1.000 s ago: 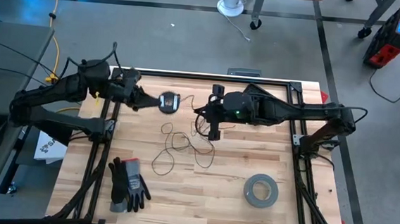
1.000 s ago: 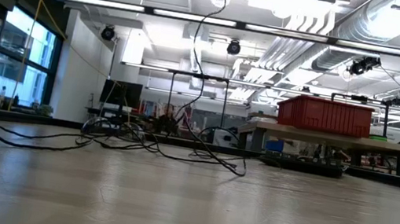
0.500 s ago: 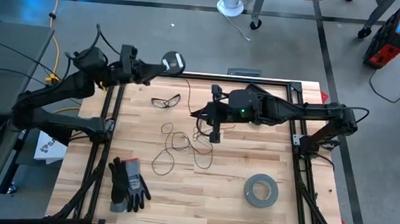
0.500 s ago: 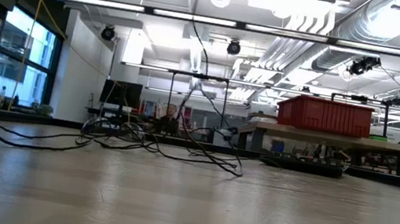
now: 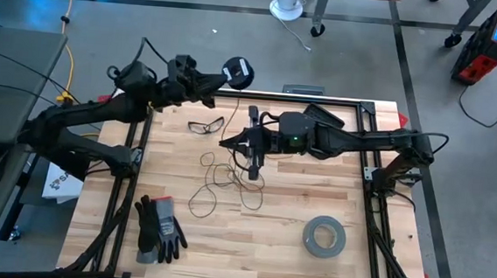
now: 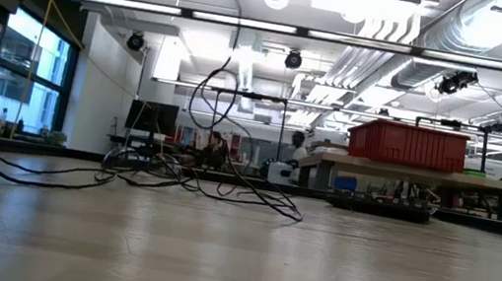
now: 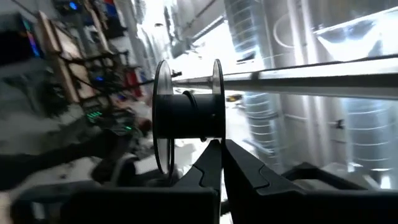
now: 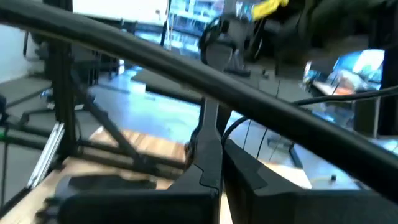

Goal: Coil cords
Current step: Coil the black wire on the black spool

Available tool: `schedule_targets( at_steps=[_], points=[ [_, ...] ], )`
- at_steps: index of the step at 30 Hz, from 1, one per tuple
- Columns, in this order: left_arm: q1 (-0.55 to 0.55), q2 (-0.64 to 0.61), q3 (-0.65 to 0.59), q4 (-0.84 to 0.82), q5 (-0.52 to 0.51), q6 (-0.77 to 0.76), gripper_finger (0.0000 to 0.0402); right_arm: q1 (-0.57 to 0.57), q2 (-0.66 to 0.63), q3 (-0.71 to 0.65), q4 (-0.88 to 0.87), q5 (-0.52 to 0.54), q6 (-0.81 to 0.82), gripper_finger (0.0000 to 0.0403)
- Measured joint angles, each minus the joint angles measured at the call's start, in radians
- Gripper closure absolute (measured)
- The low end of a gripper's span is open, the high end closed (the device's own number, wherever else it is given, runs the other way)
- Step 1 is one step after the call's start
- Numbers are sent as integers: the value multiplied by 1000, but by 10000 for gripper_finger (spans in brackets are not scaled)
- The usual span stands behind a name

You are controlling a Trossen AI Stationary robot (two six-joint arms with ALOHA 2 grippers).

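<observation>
The small black spool (image 5: 238, 70) with clear flanges hangs high over the table's far edge, with my left gripper (image 5: 220, 78) shut on it. The thin dark cord (image 5: 226, 178) lies in loose loops on the wooden table. One strand (image 6: 206, 94) rises from the pile, out of the low view's top. My right gripper (image 5: 228, 142) is level, points toward the table's left, stands above the pile and is shut on the cord. The right wrist view shows the spool (image 8: 216, 34) farther off. My left gripper holds the spool at one side, near the right-hand flange in the left wrist view, its fingertips (image 7: 210, 155) meeting just under the black core (image 7: 189, 115). Whether they pinch a flange's rim or the core, I cannot tell. The fingers slant upward and the spool is lifted clear. My right gripper pinches a thin strand of the cord (image 8: 194, 138) at its fingertips, coming level from the table's right. The strand is lifted off the table. The rest of the cord lies slack in loops (image 5: 210, 193) below.
Safety glasses (image 5: 206, 125) lie near the far edge. Black and grey gloves (image 5: 159, 229) lie at the near left, and a grey tape roll (image 5: 324, 235) at the near right. A black frame (image 5: 347, 102) borders the table.
My left gripper has risen and gone toward the far edge and the right with the spool, tipping upward; the glasses beneath now show. My right gripper has gone toward the table's left and tipped up to level. The rising strand now forms a loop above the pile.
</observation>
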Motion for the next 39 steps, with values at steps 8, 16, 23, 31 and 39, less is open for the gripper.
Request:
schedule_targets(
  at_steps=[8, 16, 23, 31, 39],
  points=[
    [-103, 14, 0, 6, 2, -82, 401, -43, 10, 0, 57, -6, -8, 403],
    [-162, 11, 0, -4, -21, -96, 401, -84, 10, 0, 181, -33, 18, 403],
    [-151, -4, 0, -10, -112, 23, 401, -63, 9, 0, 229, -85, 44, 403],
    [-127, -14, 1, -18, -156, 96, 401, -37, 9, 0, 267, -86, 26, 403],
    [-153, -12, 2, -120, -138, 43, 401, -38, 9, 0, 316, -83, 21, 403]
  ],
)
